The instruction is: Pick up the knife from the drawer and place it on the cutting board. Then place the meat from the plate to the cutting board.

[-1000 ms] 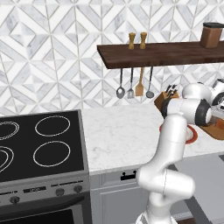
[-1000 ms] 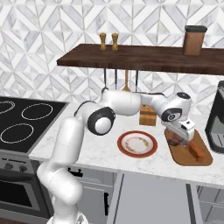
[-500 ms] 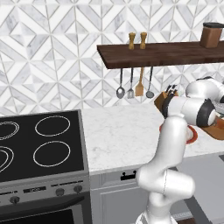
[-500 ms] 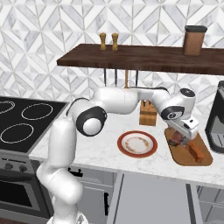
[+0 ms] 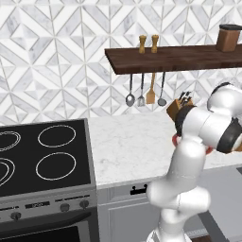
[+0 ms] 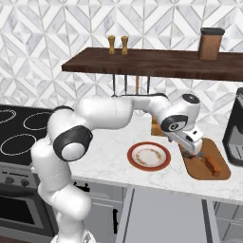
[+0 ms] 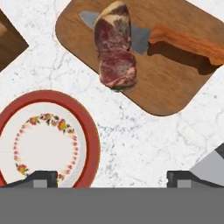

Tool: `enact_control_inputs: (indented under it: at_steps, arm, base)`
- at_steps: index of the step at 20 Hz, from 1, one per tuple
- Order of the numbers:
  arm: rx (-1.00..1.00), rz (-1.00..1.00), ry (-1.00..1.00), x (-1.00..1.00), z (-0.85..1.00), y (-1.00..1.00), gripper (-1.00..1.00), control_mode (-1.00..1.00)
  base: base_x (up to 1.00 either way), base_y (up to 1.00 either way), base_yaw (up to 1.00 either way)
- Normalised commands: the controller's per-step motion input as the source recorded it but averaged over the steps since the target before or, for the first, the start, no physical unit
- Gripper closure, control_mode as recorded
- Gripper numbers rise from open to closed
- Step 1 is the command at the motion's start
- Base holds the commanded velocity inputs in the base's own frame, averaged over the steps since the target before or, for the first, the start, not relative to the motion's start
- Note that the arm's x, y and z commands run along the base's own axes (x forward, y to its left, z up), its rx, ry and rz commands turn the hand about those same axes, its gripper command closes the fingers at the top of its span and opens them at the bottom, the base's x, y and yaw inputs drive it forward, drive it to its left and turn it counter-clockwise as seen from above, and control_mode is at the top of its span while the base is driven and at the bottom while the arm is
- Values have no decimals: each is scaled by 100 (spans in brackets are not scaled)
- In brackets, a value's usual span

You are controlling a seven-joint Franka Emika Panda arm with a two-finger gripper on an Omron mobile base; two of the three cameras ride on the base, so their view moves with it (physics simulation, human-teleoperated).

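Marble tabletop (image 7: pixel 144 140) is carrying the cutting board (image 7: pixel 175 78), with the meat (image 7: pixel 114 48) lying on it across the knife (image 7: pixel 175 41). Beside the board the plate (image 7: pixel 87 131) is sitting bare, while the gripper (image 7: pixel 111 177) is hanging above with jaws spread wide, gripping nothing.

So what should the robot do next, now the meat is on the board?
Probably just lift the open tool up and away. The dark red chunk of meat already lies on the brown wooden cutting board, across the blade of the wooden-handled knife, and the round white red-rimmed plate holds nothing, so both jobs look done.
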Motion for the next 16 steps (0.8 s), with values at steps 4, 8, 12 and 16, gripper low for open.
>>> enact_control_inputs:
  at_steps: [4, 8, 12, 16]
  arm:
    - [-11, -1, 2, -37, 23, 100, -100, -100]
    - [-10, 0, 1, -40, 49, 100, -100, -100]
    - [-11, 0, 4, -58, 51, 100, -100, -100]
    - [-13, 0, 9, -65, 54, 100, -100, -100]
  base:
    - [0, 0, 0]
    - [0, 0, 0]
    - [0, 0, 0]
    - [0, 0, 0]
